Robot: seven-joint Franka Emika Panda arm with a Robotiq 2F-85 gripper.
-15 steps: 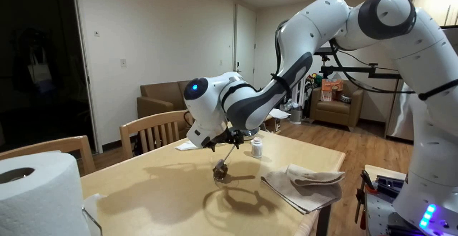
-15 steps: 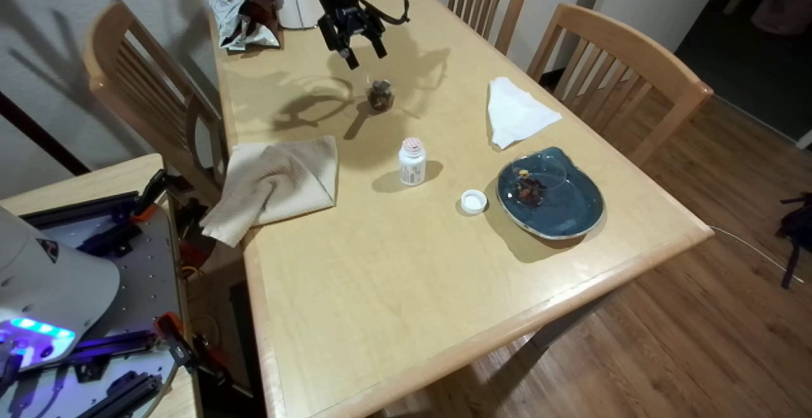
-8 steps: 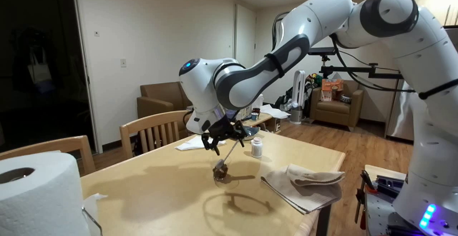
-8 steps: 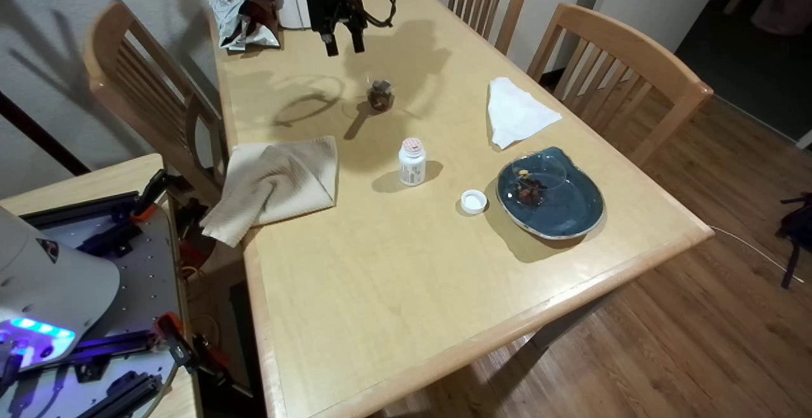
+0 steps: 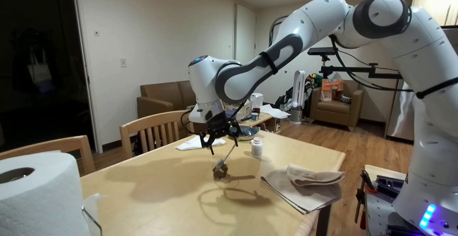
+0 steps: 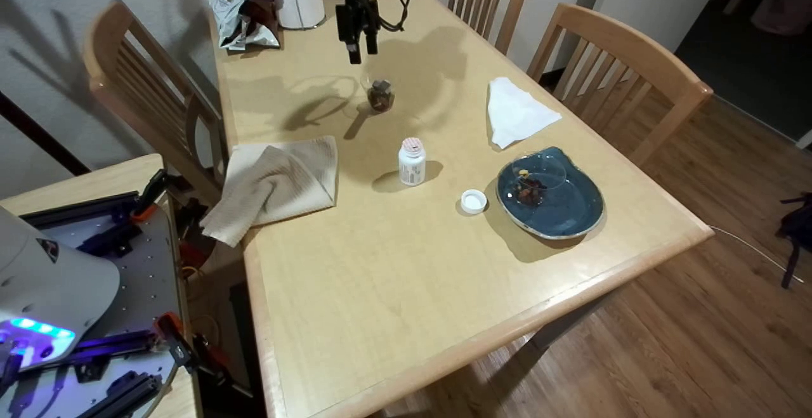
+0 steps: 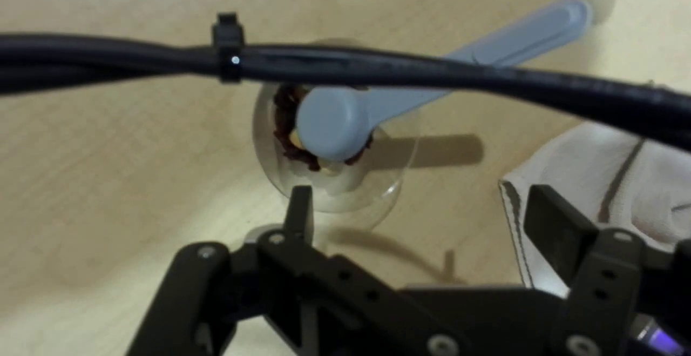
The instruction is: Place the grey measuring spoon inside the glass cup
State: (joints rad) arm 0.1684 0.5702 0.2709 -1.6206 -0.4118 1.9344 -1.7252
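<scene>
The grey measuring spoon (image 7: 332, 123) sits with its round bowl inside the glass cup (image 7: 345, 199), above dark red bits. Its handle leans out past the rim toward the upper right in the wrist view, partly covered by a black cable. Both the spoon (image 5: 220, 163) and the cup (image 5: 219, 174) stand on the table in an exterior view. They show small in an exterior view too, spoon (image 6: 382, 84) and cup (image 6: 380, 103). My gripper (image 7: 424, 205) is open and empty. It hovers above and beside the cup, fingers pointing down (image 5: 224, 149).
A white bottle (image 6: 412, 165) and its cap (image 6: 473, 202) stand near a blue dish (image 6: 564, 212) holding another clear glass. A beige cloth (image 6: 279, 180) lies at the table edge. A napkin (image 6: 517, 113), a paper towel roll (image 5: 39, 196) and a snack bag (image 6: 246, 15) are also there.
My gripper has turned from a tilted pose to nearly straight down, shifting slightly back and then forth. The fingers stay open. The spoon and cup have not moved.
</scene>
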